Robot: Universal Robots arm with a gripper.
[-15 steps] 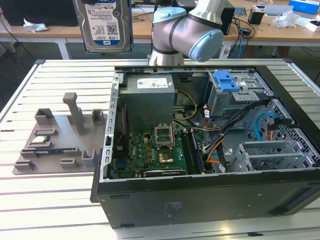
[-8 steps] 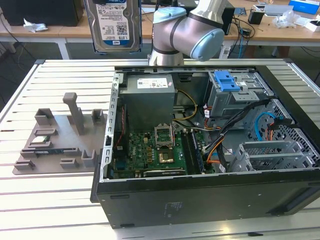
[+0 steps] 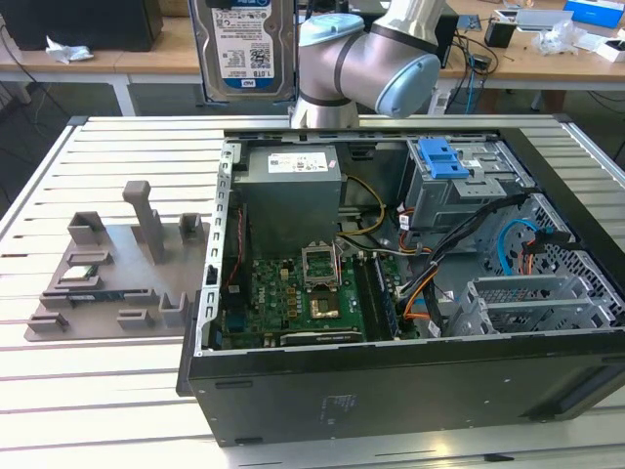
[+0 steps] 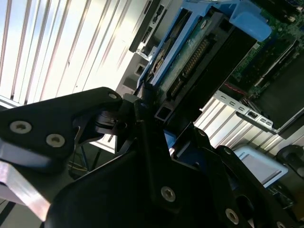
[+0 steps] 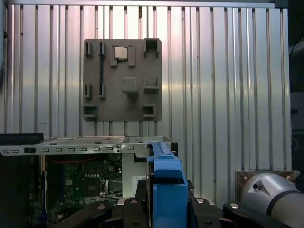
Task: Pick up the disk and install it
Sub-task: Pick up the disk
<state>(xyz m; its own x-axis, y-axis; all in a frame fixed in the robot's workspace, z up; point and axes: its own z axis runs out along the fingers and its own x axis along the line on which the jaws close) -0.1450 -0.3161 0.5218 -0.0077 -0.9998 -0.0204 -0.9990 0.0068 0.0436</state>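
The disk [image 3: 244, 47] hangs upright above the table's far edge in the exterior view, its white-and-blue label facing the camera, above the open computer case [image 3: 391, 376]. In the second wrist view my gripper [image 4: 152, 118] is shut on the disk [image 4: 190, 52], whose green circuit side, connector and blue rails show. The first wrist view has the disk's blue rail [image 5: 166, 183] edge-on between the black fingers [image 5: 209, 216] of my gripper [image 5: 166, 209]. The grey drive cage with a blue latch [image 3: 441, 156] sits inside the case at the far right, well below the disk.
A grey fixture plate [image 3: 107, 274] with posts and small parts lies on the slatted table at the exterior view's left; the same fixture plate [image 5: 122, 80] appears in the first wrist view. Motherboard [image 3: 293, 298], power supply [image 3: 291, 191] and cables fill the case. The arm's elbow [image 3: 376, 59] is beside the disk.
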